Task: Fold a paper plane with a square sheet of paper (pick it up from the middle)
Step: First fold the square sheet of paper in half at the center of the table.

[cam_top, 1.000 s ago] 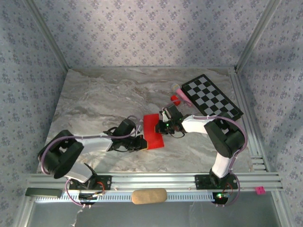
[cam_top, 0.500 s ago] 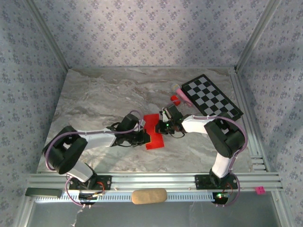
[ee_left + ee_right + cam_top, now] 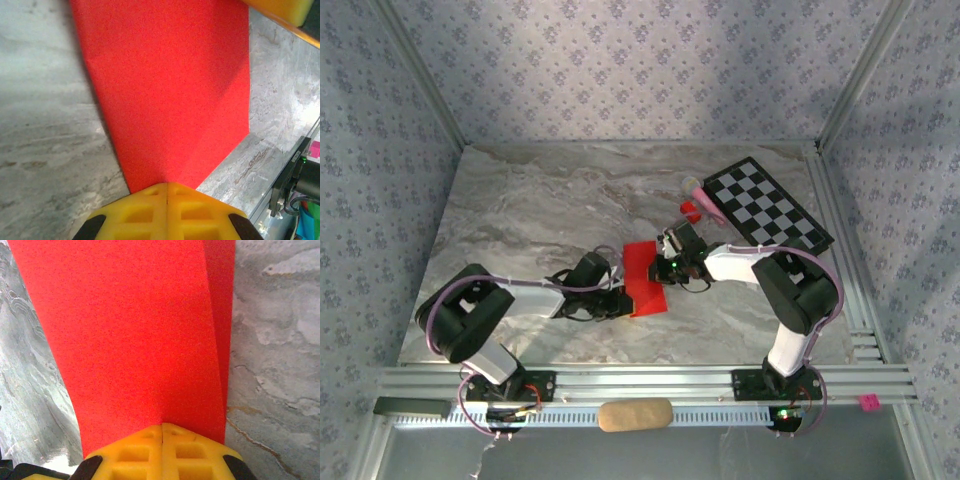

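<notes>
The square sheet of paper [image 3: 642,275] is bright red and lies folded into a narrower strip at the middle of the marble table. My left gripper [image 3: 623,300] is shut, its closed yellow tips resting on the strip's near-left edge. In the left wrist view the paper [image 3: 170,85] spreads away from the gripper [image 3: 167,185], showing a crease. My right gripper [image 3: 663,265] is shut too, tips down on the paper's right side. In the right wrist view the gripper [image 3: 162,426] meets the paper [image 3: 135,330], and a folded layer runs along the right edge. I cannot tell whether either gripper pinches the paper.
A black-and-white checkered board [image 3: 768,205] lies at the back right, with a small red block [image 3: 690,211] and a pink object [image 3: 700,190] at its left corner. A tan oblong [image 3: 635,414] sits on the near rail. The table's metal frame [image 3: 860,300] borders the right side.
My left gripper slid away along the paper's left side, then came back toward the near edge. The red strip looked just as wide half a second ago. The right arm stayed put.
</notes>
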You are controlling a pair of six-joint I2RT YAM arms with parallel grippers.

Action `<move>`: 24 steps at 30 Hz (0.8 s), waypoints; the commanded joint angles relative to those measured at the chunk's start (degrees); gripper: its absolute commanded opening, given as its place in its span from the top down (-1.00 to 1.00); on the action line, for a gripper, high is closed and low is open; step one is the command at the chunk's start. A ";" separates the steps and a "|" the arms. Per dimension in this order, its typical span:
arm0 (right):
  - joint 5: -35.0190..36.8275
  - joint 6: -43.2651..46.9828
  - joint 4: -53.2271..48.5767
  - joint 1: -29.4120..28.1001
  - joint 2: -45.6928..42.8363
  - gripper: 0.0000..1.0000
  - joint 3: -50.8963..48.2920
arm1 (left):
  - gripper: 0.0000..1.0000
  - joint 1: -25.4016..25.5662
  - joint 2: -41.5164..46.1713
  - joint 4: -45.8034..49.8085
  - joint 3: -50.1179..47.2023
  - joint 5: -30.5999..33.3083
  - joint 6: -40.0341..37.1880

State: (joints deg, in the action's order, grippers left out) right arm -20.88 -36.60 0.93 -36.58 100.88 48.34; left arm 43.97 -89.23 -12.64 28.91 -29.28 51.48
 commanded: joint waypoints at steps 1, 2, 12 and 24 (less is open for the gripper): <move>4.95 -0.29 -8.30 0.25 1.51 1.00 -2.97 | 1.00 0.99 1.34 8.74 -2.03 0.25 -3.12; 4.89 -0.23 -8.44 0.28 1.52 1.00 -2.98 | 1.00 1.24 1.93 9.68 -1.82 0.66 -3.59; 4.85 0.10 -9.01 0.19 1.69 1.00 -2.56 | 1.00 4.00 8.29 23.18 5.12 4.47 -8.19; 3.66 2.23 -10.24 0.19 1.46 1.00 -1.59 | 1.00 -7.98 3.56 16.34 16.47 -0.77 -6.64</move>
State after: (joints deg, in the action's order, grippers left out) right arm -20.84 -36.36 0.34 -36.58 100.57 48.27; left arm 37.15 -81.73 6.02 41.95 -26.98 45.01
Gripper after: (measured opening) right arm 0.051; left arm 0.063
